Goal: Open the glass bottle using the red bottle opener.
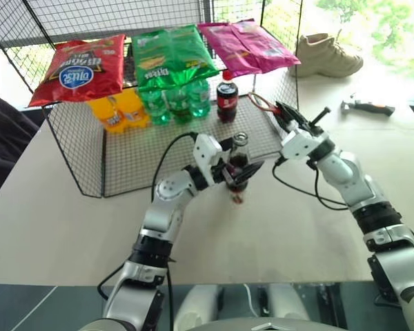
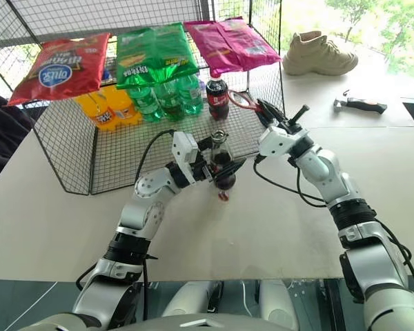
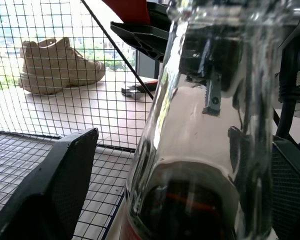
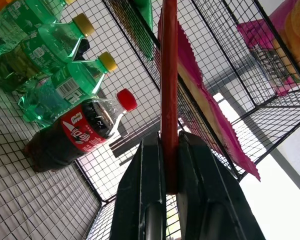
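L gripper [image 1: 240, 172] sits around the glass bottle [image 1: 239, 165], fingers spread wide either side of the body, left finger [image 3: 55, 185] clear of the glass; bottle looks steadied, not clamped. Bottle stands on table [image 1: 69, 221] just in front of wire rack [image 1: 124, 148]. R gripper [image 4: 169, 165] pinches the red bottle opener [image 4: 169, 75] by its handle, up beside bottle top, prob. after prying off the cap.

Daylight is pouring through a window [image 1: 372, 27] with green trees outside, washing over a pale table [image 1: 69, 227] where a black wire rack [image 1: 90, 158] is standing, a beige shoe [image 1: 326, 54] and a small tool [image 1: 367, 106] lying beyond it.
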`<state>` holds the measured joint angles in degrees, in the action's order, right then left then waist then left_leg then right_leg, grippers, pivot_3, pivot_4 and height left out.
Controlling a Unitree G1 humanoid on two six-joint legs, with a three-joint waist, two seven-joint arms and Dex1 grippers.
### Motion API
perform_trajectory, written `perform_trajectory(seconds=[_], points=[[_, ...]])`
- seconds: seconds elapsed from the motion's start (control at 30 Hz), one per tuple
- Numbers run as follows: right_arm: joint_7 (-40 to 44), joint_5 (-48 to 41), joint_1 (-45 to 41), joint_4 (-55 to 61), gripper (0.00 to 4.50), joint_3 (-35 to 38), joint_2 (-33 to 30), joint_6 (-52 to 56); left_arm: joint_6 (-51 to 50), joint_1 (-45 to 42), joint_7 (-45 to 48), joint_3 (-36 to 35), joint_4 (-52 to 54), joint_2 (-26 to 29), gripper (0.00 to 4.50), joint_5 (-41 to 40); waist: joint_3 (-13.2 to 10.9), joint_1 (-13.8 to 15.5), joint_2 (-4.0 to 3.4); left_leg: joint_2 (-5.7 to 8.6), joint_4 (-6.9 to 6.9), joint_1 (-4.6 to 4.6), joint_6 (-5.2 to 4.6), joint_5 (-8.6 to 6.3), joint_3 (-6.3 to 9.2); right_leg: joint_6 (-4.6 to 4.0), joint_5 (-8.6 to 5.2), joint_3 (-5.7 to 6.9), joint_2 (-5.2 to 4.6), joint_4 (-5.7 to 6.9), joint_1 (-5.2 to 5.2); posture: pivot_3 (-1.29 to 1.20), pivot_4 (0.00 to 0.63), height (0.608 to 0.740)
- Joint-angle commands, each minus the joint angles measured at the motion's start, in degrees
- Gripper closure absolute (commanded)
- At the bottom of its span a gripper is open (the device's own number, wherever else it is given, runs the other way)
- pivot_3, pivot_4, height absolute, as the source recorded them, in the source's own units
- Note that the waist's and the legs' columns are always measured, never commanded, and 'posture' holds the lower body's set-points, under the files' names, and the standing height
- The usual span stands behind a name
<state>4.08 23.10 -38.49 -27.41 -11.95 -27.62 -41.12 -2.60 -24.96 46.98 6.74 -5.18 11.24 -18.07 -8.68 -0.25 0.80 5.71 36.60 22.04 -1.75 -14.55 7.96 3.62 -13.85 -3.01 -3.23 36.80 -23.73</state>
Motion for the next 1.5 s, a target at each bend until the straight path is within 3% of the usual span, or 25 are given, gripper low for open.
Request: perform_trajectory(seconds=[0.03,0.4,0.83,1.37,1.5], points=[[0.1,-1.4,-0.1,1.3,4.5,1.6,0.1,-0.1,0.8,-0.3,-0.5,-0.2,1.8,-0.1,0.09,0.0,0.0,-0.1,0.0,0.0,0.0,0.0,0.0,0.0,-0.01,0.0,0.0,0.0,0.0,-0.01,0.0,0.0,0.15,0.732],[0.4,-2.0,0.9,2.1,4.5,2.0,0.5,0.5,0.5,1.1,-0.1,-0.4,3.4,1.5,0.09,-0.5,0.0,-0.4,0.0,0.0,0.01,-0.02,0.0,0.0,-0.03,0.0,0.0,-0.02,0.01,0.02,0.01,0.0,0.15,0.732],[1.2,-3.3,4.2,4.8,4.5,2.9,1.0,2.6,-4.0,6.1,0.7,-1.7,12.7,5.6,0.09,-3.9,0.0,-0.5,-0.01,-0.02,0.04,-0.04,0.0,0.0,-0.07,-0.01,0.0,-0.06,0.01,0.06,0.01,0.0,0.15,0.732],[3.8,-8.6,17.1,15.4,4.5,5.8,2.7,11.6,-4.6,15.7,0.1,-5.2,19.7,11.4,0.09,-4.7,0.0,-0.4,-0.03,-0.04,0.1,-0.08,0.0,0.0,-0.12,-0.02,0.01,-0.1,0.02,0.15,0.03,0.0,0.15,0.732],[11.4,-18.6,24.4,20.1,4.5,5.9,3.7,20.3,-3.4,18.9,-1.1,-7.4,20.7,12.5,0.09,-4.2,0.1,-0.4,0.0,-0.08,0.09,-0.11,0.0,0.0,-0.14,-0.04,0.03,-0.12,-0.01,0.17,0.04,0.0,0.15,0.732]])
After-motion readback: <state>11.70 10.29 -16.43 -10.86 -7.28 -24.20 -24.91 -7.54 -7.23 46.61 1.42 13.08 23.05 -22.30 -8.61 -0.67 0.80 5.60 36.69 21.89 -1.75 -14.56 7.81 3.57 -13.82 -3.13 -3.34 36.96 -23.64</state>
